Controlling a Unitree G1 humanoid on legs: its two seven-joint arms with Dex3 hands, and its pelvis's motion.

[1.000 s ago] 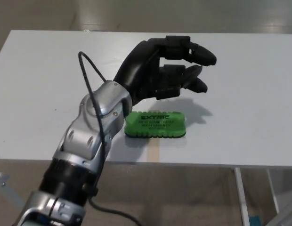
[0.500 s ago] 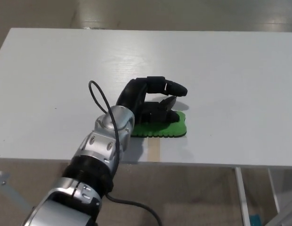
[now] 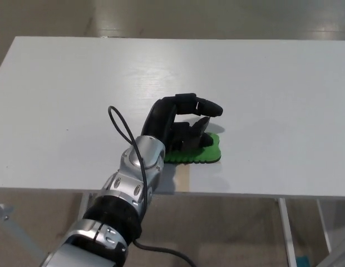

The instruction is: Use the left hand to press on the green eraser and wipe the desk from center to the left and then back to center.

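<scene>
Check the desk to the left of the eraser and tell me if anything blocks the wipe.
Nothing visible blocks it. The left hand rests on the eraser near the desk's front edge, and the white surface to the left shows no objects. The only thing there is the robot's own forearm, coming in from the lower left.

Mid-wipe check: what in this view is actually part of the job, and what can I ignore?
Part of the job:
- left hand, resting on the eraser
- green eraser, near the front edge
- white desk, the surface being wiped

Ignore:
- black cable looping off the forearm
- tan strip at the desk's front edge
</scene>
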